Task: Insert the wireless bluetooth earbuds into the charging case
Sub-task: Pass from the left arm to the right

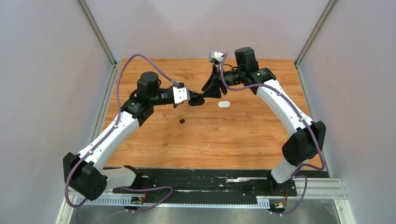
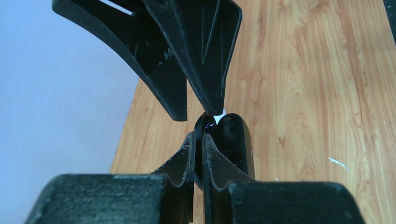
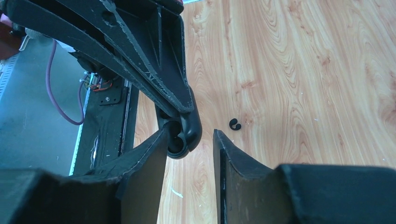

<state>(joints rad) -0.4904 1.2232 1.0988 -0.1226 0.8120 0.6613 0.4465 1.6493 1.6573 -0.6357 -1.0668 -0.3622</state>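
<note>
My left gripper (image 1: 195,99) is shut on the edge of an open black charging case (image 1: 198,100) and holds it above the table. In the left wrist view the jaws (image 2: 198,136) pinch the case (image 2: 233,140); its dark wells face right. My right gripper (image 1: 211,87) is open, just above and beside the case. In the right wrist view its fingers (image 3: 190,140) stand wide apart with the case (image 3: 180,135) by the left finger. One black earbud (image 1: 182,121) lies on the table, also in the right wrist view (image 3: 235,124). The white earbuds are out of view.
A shut white pill-shaped case (image 1: 224,104) lies on the wooden table (image 1: 243,135) right of the grippers. Grey walls close in the table on both sides and at the back. A black rail (image 1: 201,179) runs along the near edge.
</note>
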